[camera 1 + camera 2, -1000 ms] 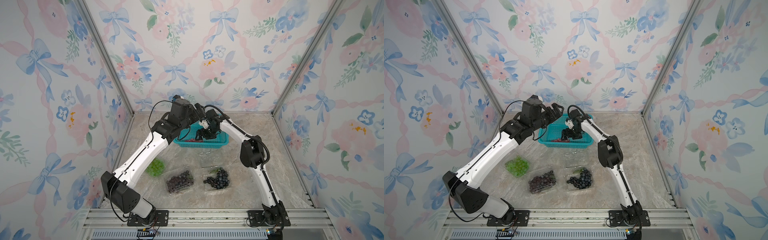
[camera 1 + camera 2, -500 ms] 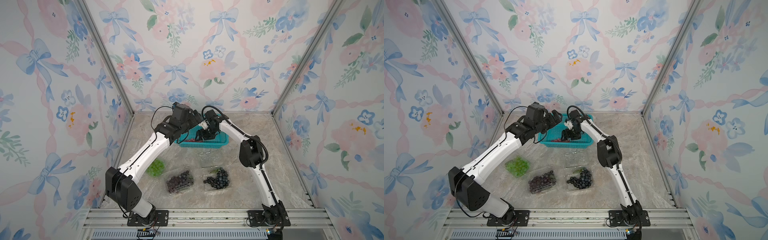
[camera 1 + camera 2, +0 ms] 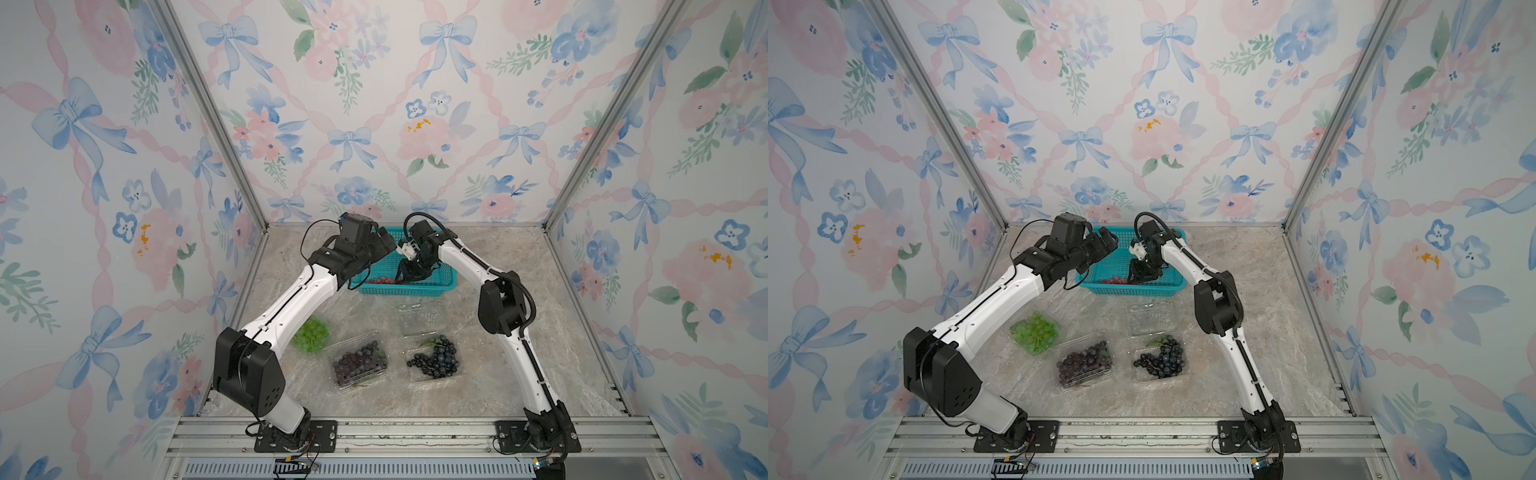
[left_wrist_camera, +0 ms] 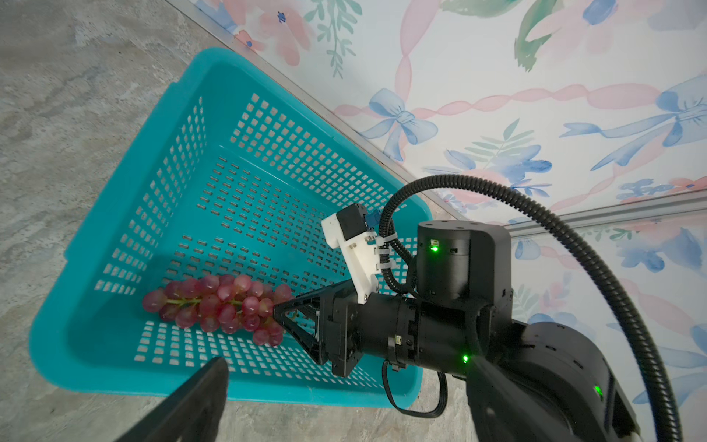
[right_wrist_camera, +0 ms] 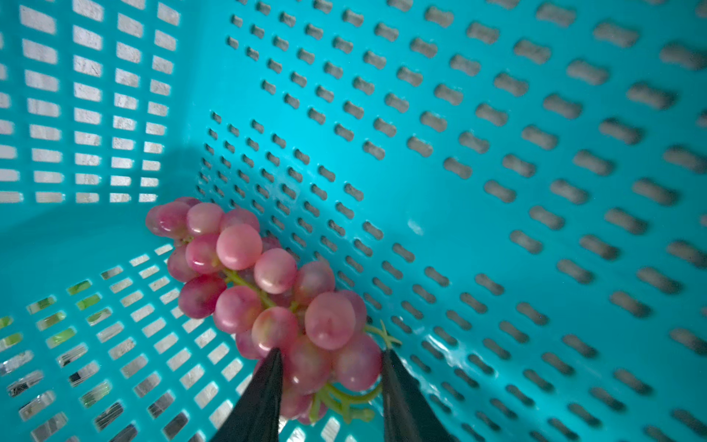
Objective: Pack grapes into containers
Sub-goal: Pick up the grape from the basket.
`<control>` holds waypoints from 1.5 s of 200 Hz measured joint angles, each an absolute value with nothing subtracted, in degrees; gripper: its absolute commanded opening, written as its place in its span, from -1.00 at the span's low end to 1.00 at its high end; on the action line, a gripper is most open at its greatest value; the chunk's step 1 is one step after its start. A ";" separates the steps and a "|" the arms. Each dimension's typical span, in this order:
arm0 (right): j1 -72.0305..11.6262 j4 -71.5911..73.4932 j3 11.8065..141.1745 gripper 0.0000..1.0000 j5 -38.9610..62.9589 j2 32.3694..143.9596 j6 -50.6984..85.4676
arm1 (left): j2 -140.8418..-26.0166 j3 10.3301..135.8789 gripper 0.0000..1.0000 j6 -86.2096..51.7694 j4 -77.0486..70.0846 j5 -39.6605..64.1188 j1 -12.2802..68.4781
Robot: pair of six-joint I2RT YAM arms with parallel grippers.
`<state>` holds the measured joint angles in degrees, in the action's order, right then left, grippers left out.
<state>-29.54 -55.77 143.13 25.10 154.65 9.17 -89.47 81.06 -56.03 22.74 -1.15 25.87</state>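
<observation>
**Item: red grape bunch (image 5: 267,298), in teal basket (image 4: 114,237)**

Lies on the basket floor, at the far side of the tabletop (image 3: 457,407). The right gripper (image 5: 331,356) pinches its stem end from both sides. The left gripper (image 3: 384,245) hangs above the basket, spread and empty. Nearer lie the green bunch (image 3: 311,334), dark purple bunch (image 3: 359,363) and blue-black bunch (image 3: 436,357), each in one of the clear containers (image 3: 338,384). One empty container (image 3: 417,318) sits behind.

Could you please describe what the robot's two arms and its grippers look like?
The left arm and right arm have white links and bulky black joints. A ribbed black cable runs along the right arm. The right gripper has slim, tapered black fingers.
</observation>
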 measured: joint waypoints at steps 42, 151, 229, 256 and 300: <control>-29.21 -56.27 143.22 0.04 24.93 154.93 9.43 | -89.47 77.82 0.96 -56.27 21.45 1.23 24.10; -28.93 -57.69 144.70 -0.64 26.83 157.29 10.00 | -87.92 73.65 0.96 -57.34 18.28 3.11 22.06; -28.21 -50.02 134.02 -1.00 27.40 150.95 12.62 | -87.90 72.60 0.96 -57.76 17.61 4.01 22.02; -27.79 -48.12 130.67 -1.00 26.81 147.30 13.30 | -87.90 72.60 0.96 -57.76 17.56 4.27 21.96; -27.57 -44.64 124.81 -1.00 26.57 137.01 14.22 | -87.90 72.60 0.96 -57.74 17.17 4.67 21.91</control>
